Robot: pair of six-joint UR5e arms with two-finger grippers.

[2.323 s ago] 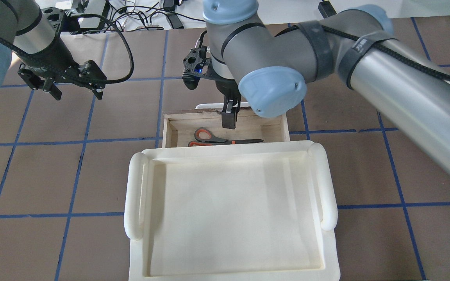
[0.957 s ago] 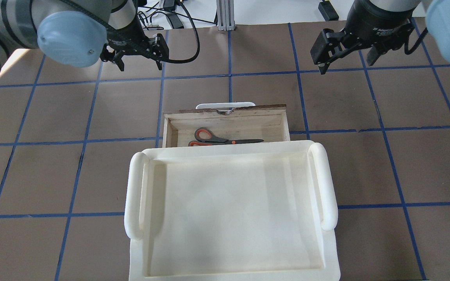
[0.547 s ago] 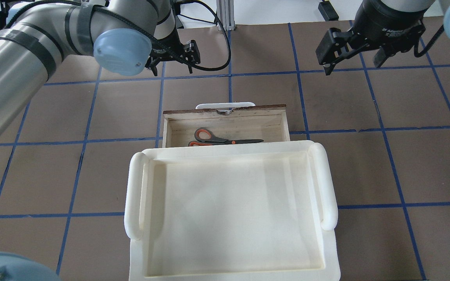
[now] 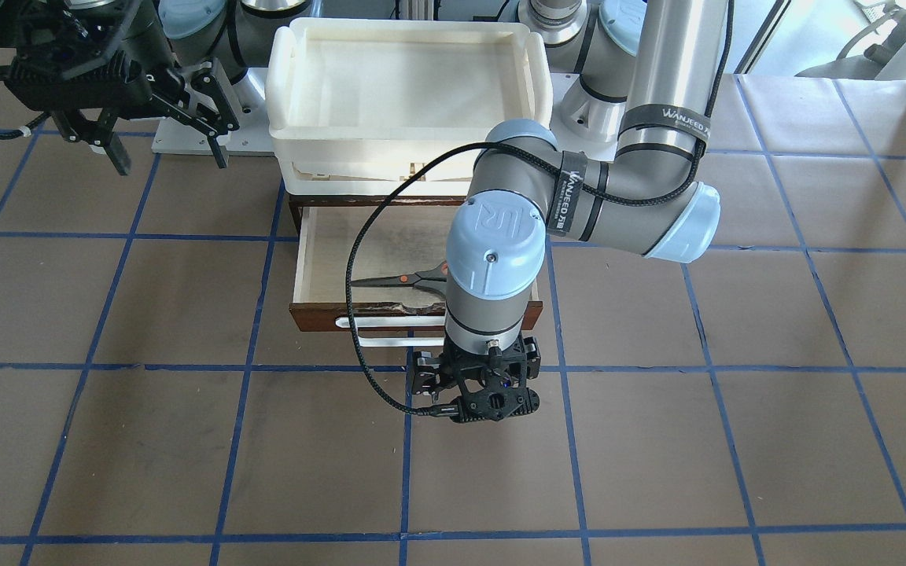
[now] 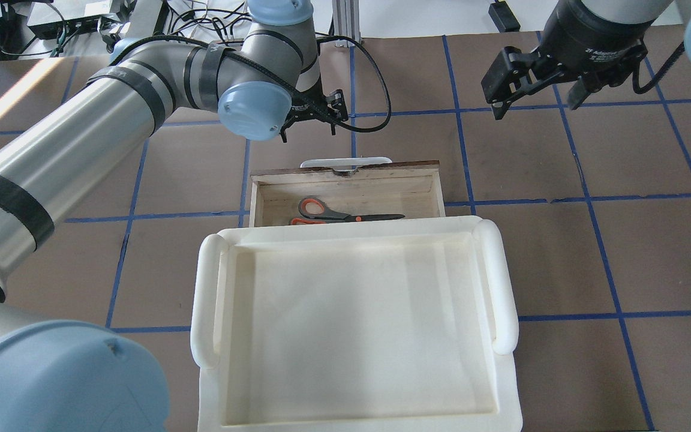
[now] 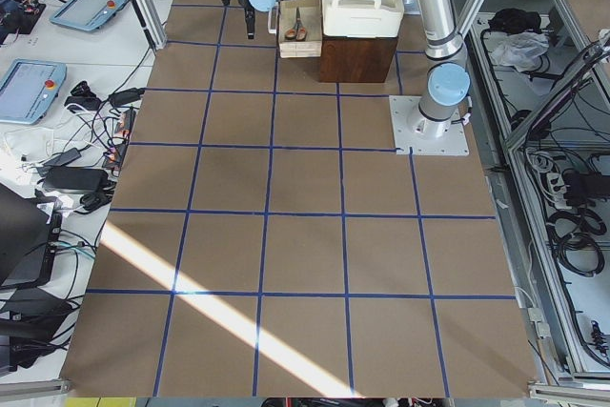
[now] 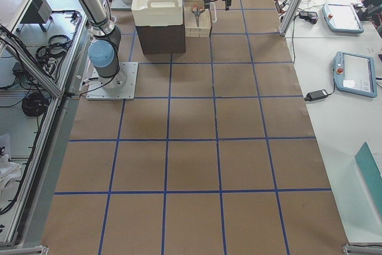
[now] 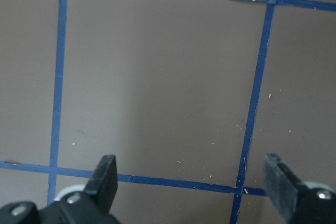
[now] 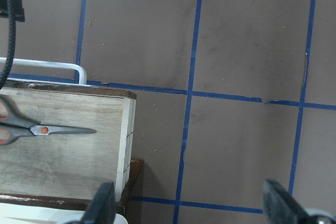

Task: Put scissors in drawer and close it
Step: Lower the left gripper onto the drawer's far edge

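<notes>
In front of the drawer (image 4: 311, 316), seen from across the table (image 4: 107, 440), the left gripper (image 4: 475, 397) hangs just past the white handle (image 4: 382, 342), and the scissors (image 4: 394, 278) lie inside the open drawer. From above, the right gripper (image 5: 534, 103) waits well off to the drawer's side, fingers apart, holding nothing. The left wrist camera shows its fingers (image 8: 105, 178) spread wide over bare table, empty too. I think the closing push comes next: go low, touch the middle of the drawer's front, and push straight so it slides in under the white tray (image 5: 501, 282).
</notes>
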